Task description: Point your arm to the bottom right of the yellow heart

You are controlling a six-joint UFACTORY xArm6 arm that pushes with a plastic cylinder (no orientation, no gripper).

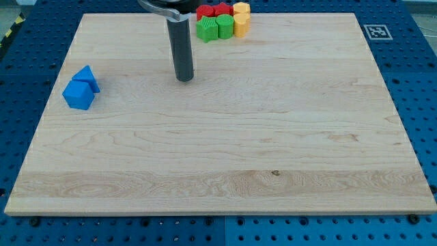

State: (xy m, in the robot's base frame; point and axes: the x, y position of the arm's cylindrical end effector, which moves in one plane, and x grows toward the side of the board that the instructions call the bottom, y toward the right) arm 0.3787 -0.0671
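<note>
Two yellow blocks sit at the view's top: one [242,9] at the board's top edge and one [242,25] just below it; I cannot tell which is the heart. Left of them are two green blocks [207,29] [224,27] and two red blocks [205,11] [222,9]. All form one tight cluster. My tip [184,78] rests on the board below and left of the cluster, well apart from the yellow blocks.
Two blue blocks sit at the view's left, a triangular one [87,76] touching a cube [78,94]. The wooden board [225,150] lies on a blue perforated table. A fiducial marker [375,31] is by the top right corner.
</note>
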